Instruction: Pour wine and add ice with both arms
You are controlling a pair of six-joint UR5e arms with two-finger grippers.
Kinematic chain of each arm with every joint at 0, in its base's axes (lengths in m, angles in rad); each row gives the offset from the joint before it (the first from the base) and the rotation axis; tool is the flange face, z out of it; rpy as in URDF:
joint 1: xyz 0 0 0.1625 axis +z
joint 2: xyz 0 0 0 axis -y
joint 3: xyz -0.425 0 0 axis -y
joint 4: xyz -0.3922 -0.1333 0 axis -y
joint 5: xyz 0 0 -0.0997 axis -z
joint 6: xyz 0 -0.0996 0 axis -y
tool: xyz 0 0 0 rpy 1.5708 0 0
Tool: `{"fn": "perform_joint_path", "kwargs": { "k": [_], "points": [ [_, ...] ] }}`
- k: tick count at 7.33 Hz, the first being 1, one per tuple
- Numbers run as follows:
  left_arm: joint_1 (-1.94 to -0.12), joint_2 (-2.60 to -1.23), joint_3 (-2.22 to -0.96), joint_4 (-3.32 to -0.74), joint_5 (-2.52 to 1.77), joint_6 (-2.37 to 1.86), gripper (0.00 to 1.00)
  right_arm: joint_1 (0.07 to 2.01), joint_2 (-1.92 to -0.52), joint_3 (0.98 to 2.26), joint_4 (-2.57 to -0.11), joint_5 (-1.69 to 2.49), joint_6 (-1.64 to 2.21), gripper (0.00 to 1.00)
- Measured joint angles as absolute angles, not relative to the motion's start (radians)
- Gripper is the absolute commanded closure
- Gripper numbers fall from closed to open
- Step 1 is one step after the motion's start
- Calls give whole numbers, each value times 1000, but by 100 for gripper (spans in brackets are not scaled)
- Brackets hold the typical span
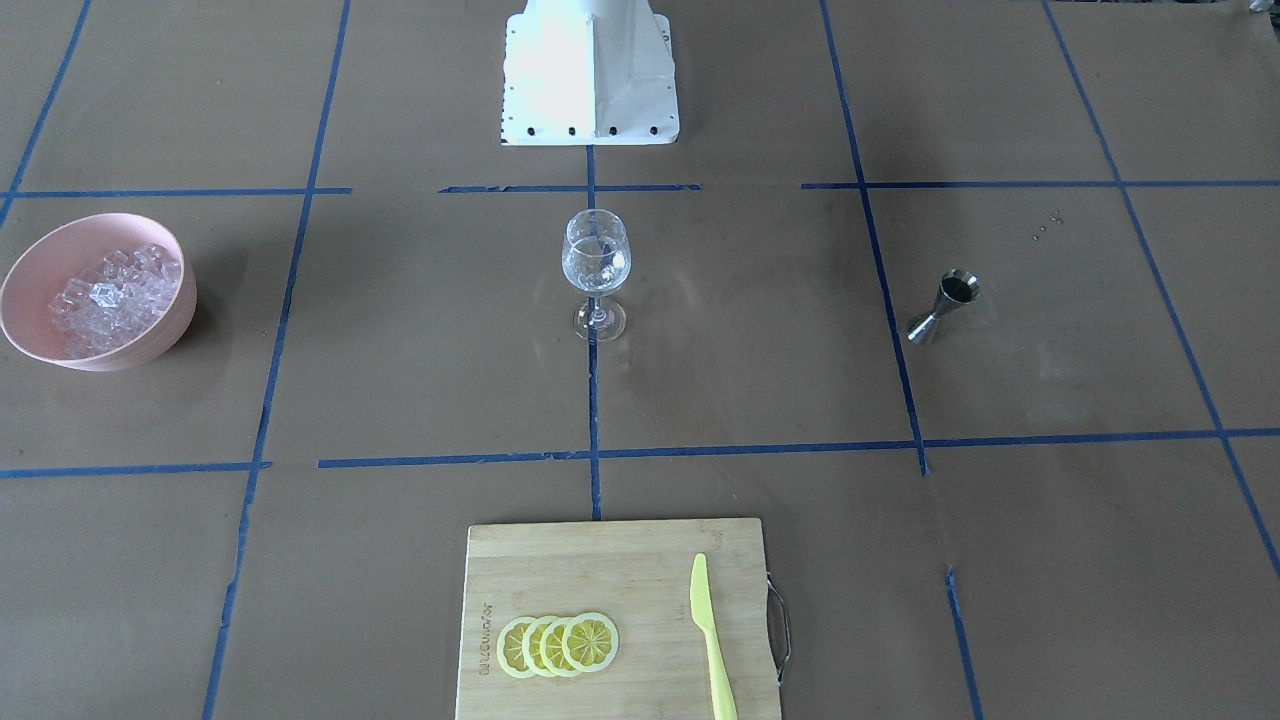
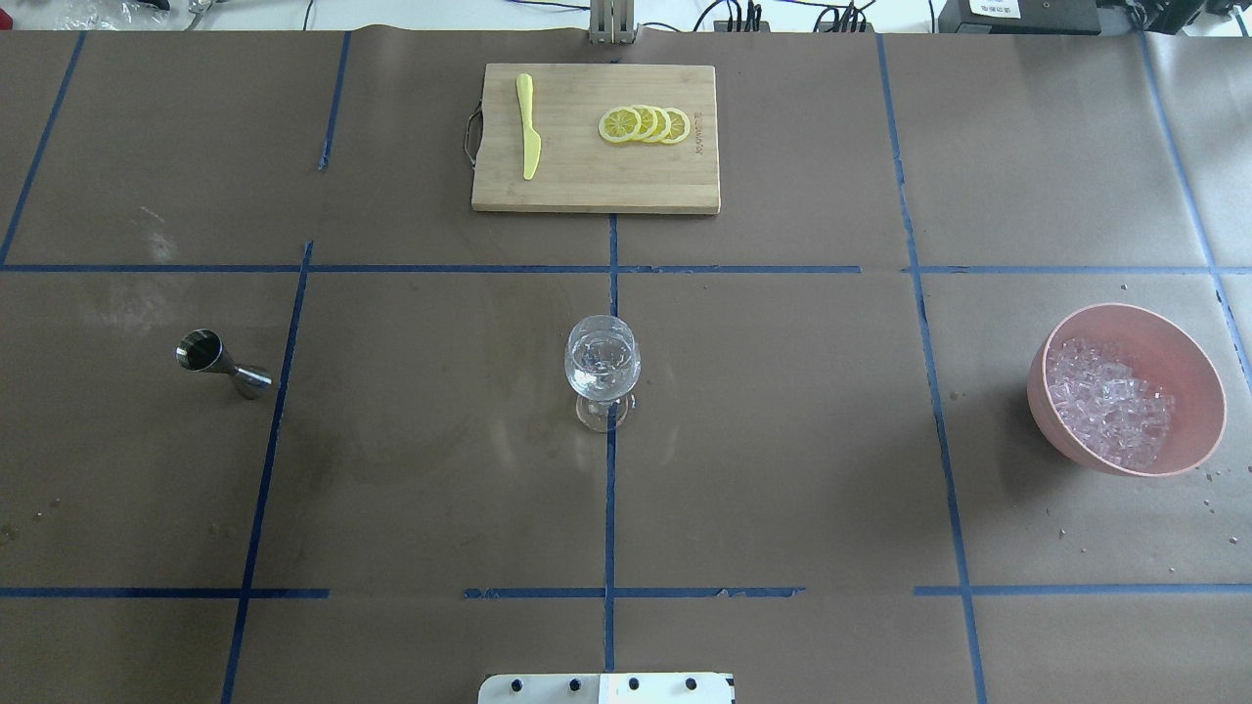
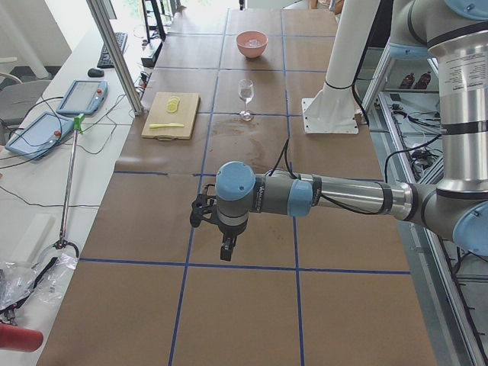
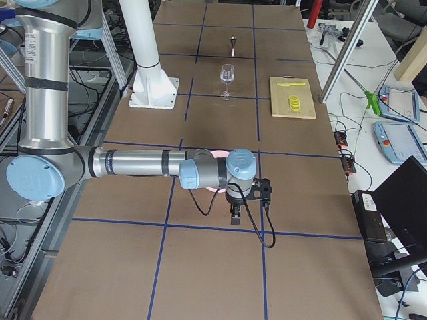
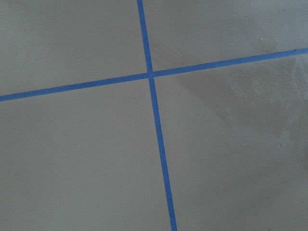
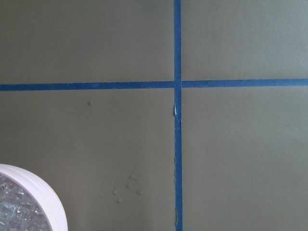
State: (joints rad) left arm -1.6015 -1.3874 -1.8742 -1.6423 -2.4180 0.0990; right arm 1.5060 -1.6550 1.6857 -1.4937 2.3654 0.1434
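A clear stemmed wine glass (image 1: 596,270) stands at the table's middle, also in the overhead view (image 2: 603,367). Its bowl holds clear, glinting contents; I cannot tell liquid from cubes. A pink bowl (image 1: 170,325) full of ice cubes (image 1: 110,295) sits on the robot's right side (image 2: 1105,401). A steel jigger (image 1: 945,305) stands on its left side. The left gripper (image 3: 226,250) shows only in the exterior left view, far out past the jigger's end; I cannot tell whether it is open. The right gripper (image 4: 235,215) hangs beside the bowl's end; I cannot tell its state either.
A wooden cutting board (image 1: 615,570) with lemon slices (image 1: 558,645) and a yellow knife (image 1: 712,640) lies at the far side from the robot. The white pedestal (image 1: 590,75) stands behind the glass. The right wrist view shows the bowl's rim (image 6: 43,185).
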Motion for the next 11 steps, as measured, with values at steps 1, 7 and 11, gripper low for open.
{"fn": "perform_joint_path", "kwargs": {
  "k": [1, 7, 11],
  "points": [
    [-1601, -1386, -1870, -1680, -2432, 101, 0, 1506, -1652, 1689, -1493, 2365, 143, 0],
    [-1392, -1377, -1756, -2358, -2375, -369, 0, 1442, -1662, 1688, -1362, 2462, 146, 0],
    [-1045, -1241, -1749, -2852, -2066, -685, 1, 1400, -1654, 1692, -1352, 2462, 148, 0]
  ]
}}
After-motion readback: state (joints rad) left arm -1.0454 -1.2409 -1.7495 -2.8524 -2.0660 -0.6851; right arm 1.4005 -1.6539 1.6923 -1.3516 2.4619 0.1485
